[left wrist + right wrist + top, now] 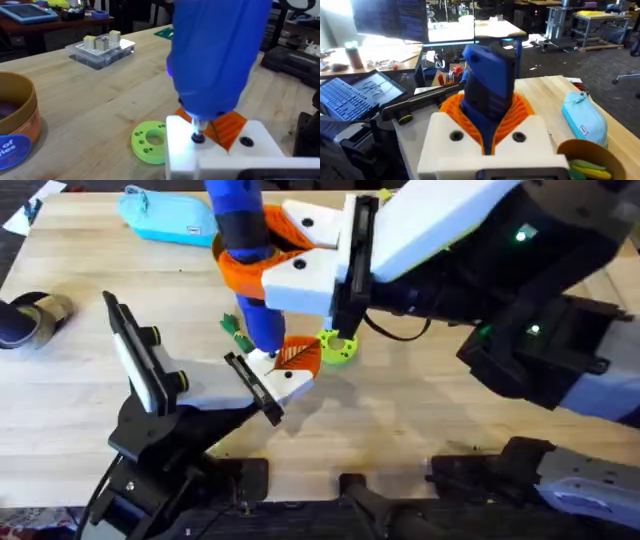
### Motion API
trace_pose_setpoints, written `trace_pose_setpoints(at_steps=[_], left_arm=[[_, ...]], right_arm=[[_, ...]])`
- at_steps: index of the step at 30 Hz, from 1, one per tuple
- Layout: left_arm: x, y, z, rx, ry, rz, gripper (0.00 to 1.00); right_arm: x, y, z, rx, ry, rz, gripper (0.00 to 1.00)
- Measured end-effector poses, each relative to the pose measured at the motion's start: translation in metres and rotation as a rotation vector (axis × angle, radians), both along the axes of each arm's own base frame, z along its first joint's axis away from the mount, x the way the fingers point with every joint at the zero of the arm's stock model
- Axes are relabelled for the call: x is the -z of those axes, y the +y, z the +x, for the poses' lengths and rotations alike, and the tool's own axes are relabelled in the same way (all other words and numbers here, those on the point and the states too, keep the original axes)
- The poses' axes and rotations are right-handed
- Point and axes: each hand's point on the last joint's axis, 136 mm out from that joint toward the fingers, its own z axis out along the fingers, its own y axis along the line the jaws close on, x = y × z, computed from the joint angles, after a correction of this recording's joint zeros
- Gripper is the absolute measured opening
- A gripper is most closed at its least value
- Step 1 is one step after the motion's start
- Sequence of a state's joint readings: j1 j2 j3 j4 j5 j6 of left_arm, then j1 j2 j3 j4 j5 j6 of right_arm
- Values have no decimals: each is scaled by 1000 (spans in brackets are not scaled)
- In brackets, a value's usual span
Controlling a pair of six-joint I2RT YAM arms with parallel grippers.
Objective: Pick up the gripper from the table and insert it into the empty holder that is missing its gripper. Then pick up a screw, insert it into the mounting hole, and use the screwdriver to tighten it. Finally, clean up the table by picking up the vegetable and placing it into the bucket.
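I hold the screwdriver (pixel 243 240) clenched in my right pincer (pixel 290 265) — tip on the screw (pixel 198 137) in the holder (pixel 275 380), at table centre; tightening step. Next: steady downward turning. Left pincer is under the screwdriver's tip.

Pretty cramped mid-counter (pixel 420 430): the screwdriver (pixel 243 240) stands straight over the holder (pixel 275 380), with the green disc (pixel 338 346) and little vegetable (pixel 236 332) crowding either side. Lots of bare wood toward the right front, though.
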State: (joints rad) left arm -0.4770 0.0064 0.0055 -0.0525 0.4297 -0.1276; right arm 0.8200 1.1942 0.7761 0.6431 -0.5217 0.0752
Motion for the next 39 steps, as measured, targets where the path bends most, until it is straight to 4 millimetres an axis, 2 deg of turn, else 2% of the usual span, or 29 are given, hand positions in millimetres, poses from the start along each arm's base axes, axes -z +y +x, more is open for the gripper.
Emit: trace_pose_setpoints(at_steps=[6,12,19,23,27,30,34,39], left_arm=[[0,0,0,0,-1,0,15],[0,0,0,0,0,0,15],[0,0,0,0,0,0,15],[0,0,0,0,0,0,15],[0,0,0,0,0,0,15],[0,0,0,0,0,0,15],[0,0,0,0,0,0,15],[0,0,0,0,-1,0,15]], right_arm=[[-6,-1,-2,-9,-28,29,53],[-36,-6,-8,-12,-122,132,52],[-35,-7,-5,-6,-119,131,53],[-35,-19,13,44,-124,126,52],[-31,-42,47,149,-114,104,53],[-6,-61,78,236,-19,20,52],[45,-96,113,360,175,-121,53],[121,-164,143,569,472,-299,52]])
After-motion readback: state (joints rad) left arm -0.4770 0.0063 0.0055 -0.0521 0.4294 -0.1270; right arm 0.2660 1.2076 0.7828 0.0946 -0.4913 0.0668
